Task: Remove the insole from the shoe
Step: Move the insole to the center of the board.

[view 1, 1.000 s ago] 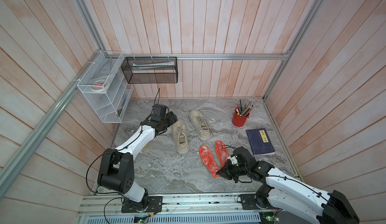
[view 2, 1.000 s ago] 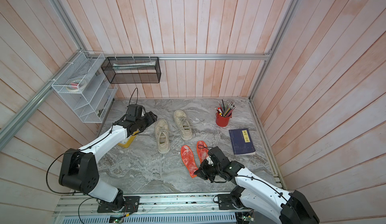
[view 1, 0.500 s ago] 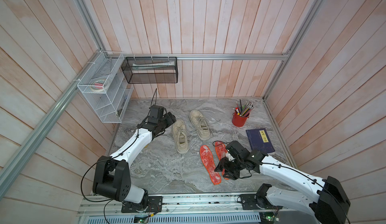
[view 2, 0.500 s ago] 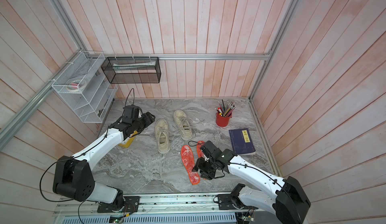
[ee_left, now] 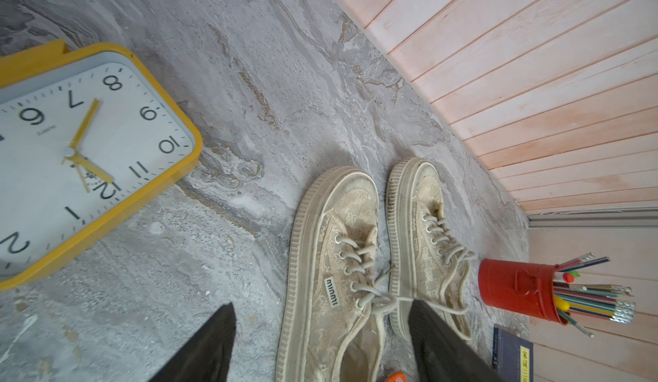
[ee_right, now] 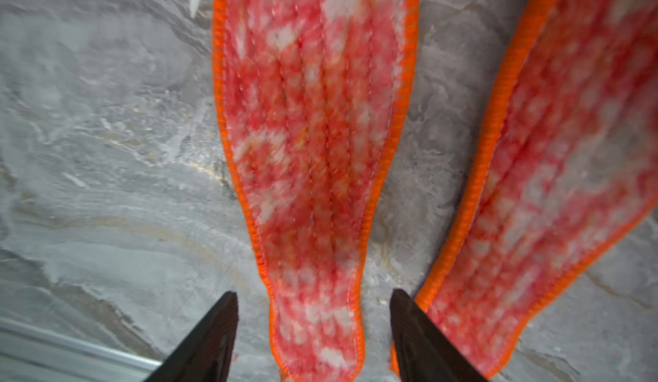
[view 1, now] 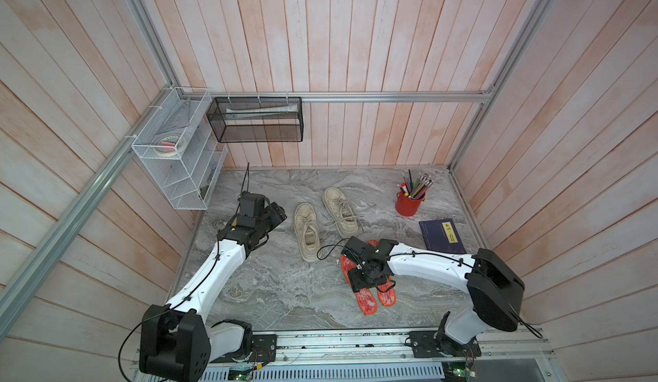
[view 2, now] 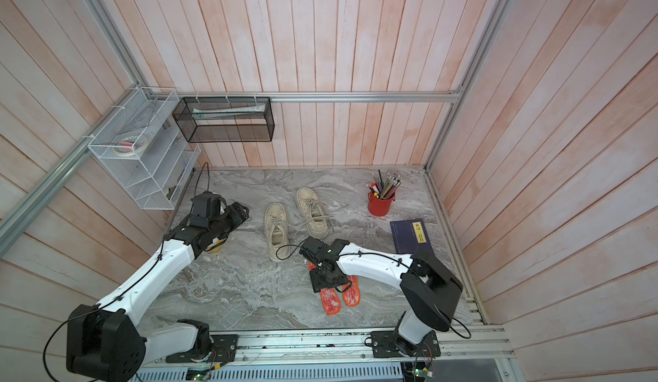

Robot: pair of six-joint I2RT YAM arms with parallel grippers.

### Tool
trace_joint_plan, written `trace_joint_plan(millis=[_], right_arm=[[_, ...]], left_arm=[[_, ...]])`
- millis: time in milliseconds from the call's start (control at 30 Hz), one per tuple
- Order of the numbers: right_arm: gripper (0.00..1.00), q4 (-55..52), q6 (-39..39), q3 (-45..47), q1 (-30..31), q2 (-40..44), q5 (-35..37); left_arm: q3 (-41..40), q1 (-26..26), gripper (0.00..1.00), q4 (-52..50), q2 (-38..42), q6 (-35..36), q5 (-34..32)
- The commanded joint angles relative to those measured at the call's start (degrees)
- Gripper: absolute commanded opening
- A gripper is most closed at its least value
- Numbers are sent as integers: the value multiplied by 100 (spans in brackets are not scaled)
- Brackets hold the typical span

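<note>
Two beige lace-up shoes (view 1: 306,232) (view 1: 340,212) stand side by side mid-table, also in the left wrist view (ee_left: 334,255) (ee_left: 427,227). Two red insoles with orange edging (view 1: 366,300) (view 1: 388,293) lie flat on the table in front of the shoes. My right gripper (view 1: 372,284) (ee_right: 313,293) hovers open over them. One insole (ee_right: 313,113) runs between its fingers untouched, the other insole (ee_right: 555,148) lies beside it. My left gripper (view 1: 276,214) (ee_left: 322,303) is open and empty, just left of the nearer shoe.
A yellow-framed clock (ee_left: 89,148) lies flat under my left arm. At the back right stands a red pencil cup (view 1: 409,202), with a dark blue book (view 1: 441,236) in front of it. A white wire rack (view 1: 178,155) and a black mesh basket (view 1: 256,120) hang on the walls.
My right gripper has opened and let go of an insole, which now lies flat beside the other one. The right arm swung left over both insoles. The left arm drew back a little from the shoes.
</note>
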State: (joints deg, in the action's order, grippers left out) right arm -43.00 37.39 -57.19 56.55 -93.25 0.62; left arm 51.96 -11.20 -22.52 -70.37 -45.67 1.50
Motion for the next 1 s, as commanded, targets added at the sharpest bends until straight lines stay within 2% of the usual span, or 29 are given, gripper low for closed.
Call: trace_joint_plan(millis=[0,167,300,433,633,800,967], right_arm=[[71,85,-439,-165,14,-222,167],[71,401,-471,-257,13,-470,-126],[69,428,-282,-247,-32,-561,28],[60,449,181,-27,-180,-403,192],[50,707,711,539,-345,94,18],[49,722,889,630,-356,162,-33],[54,629,918,447,-371,150,36]], left_arm=[[-160,75,80,-176,176,102,-123],[-183,125,80,-255,264,118,-111],[-178,153,80,-275,297,137,-132],[-182,180,80,-324,297,157,-132],[-256,210,80,-340,312,179,-149],[-275,219,80,-332,286,190,-141],[-276,232,80,-337,282,212,-150]])
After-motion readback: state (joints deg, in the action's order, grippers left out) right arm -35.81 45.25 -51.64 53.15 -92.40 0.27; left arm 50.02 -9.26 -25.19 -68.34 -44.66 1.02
